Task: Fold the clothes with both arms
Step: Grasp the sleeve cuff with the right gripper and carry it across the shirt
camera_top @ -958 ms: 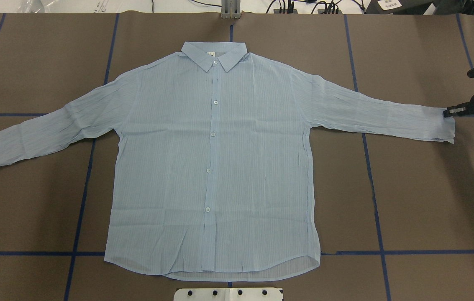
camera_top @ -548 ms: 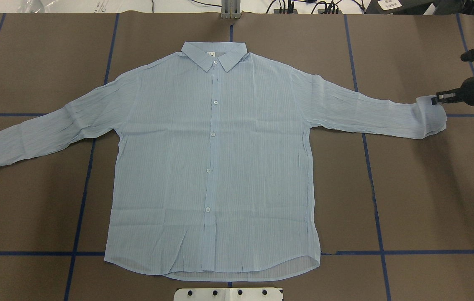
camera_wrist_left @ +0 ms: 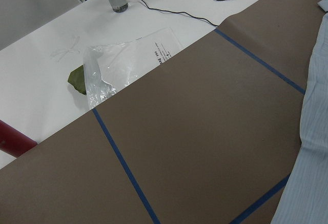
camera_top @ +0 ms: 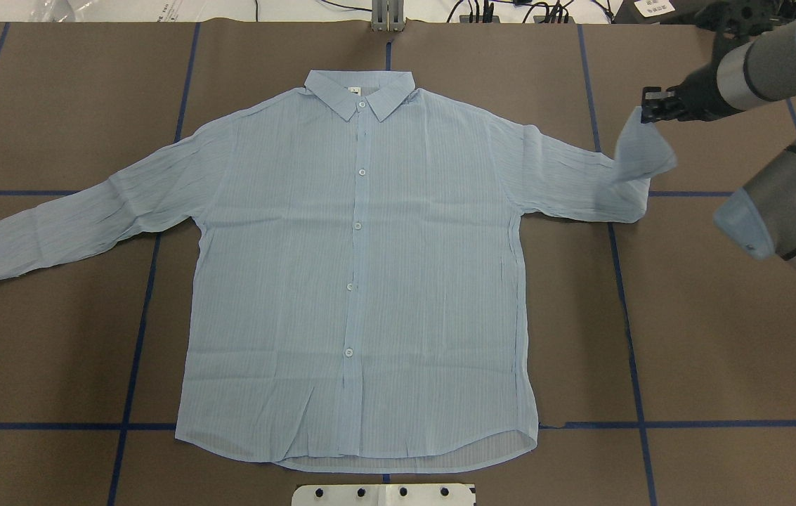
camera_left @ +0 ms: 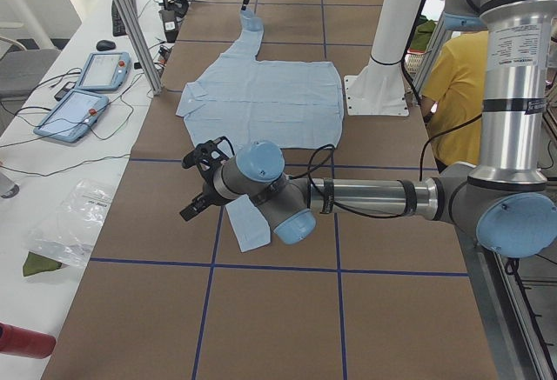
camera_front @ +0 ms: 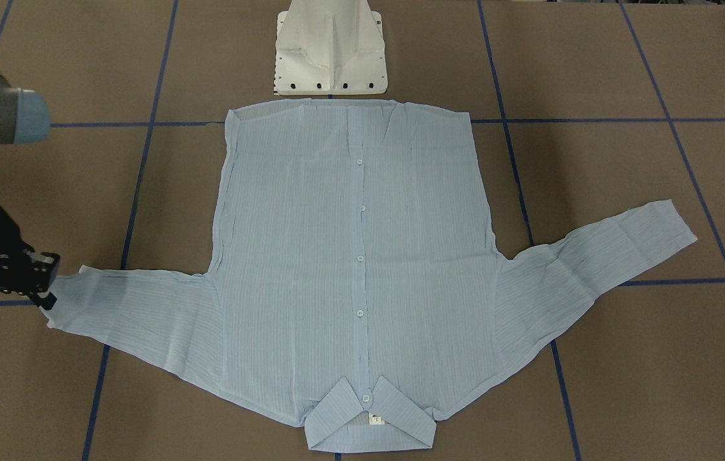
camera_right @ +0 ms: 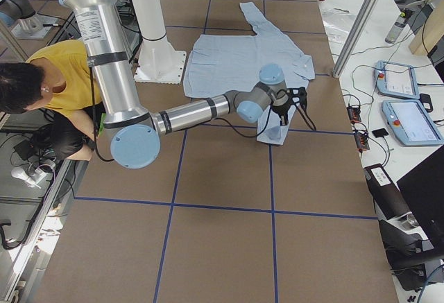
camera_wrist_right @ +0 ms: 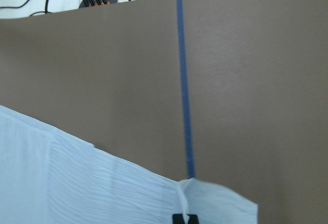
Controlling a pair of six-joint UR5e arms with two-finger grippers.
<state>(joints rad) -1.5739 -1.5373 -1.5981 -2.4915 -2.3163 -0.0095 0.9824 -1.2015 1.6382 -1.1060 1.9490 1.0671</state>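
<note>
The pale blue striped shirt [camera_top: 355, 281] lies flat and buttoned on the brown table, collar at the far side. My right gripper [camera_top: 650, 112] is shut on the right sleeve's cuff [camera_top: 640, 151] and holds it lifted, so the sleeve's end doubles back over itself. The right wrist view shows the cuff [camera_wrist_right: 210, 201] pinched at the black fingertips [camera_wrist_right: 184, 218]. The left sleeve [camera_top: 53, 232] lies stretched out flat. My left gripper [camera_left: 196, 193] hovers near the left cuff [camera_left: 248, 223]; it shows only in the exterior left view, and it is open.
The white pedestal base [camera_front: 330, 51] stands at the shirt's hem. Blue tape lines [camera_top: 626, 316] grid the table. A plastic bag [camera_wrist_left: 102, 75] and a red bottle [camera_wrist_left: 13, 139] lie beyond the table's left end. Teach pendants [camera_left: 87, 93] lie on the side table. A person in yellow [camera_right: 62, 74] sits behind.
My right gripper took the right cuff off the table, lifted it and carried it inward toward the shirt's body and farther back. The sleeve's end now folds over itself.
</note>
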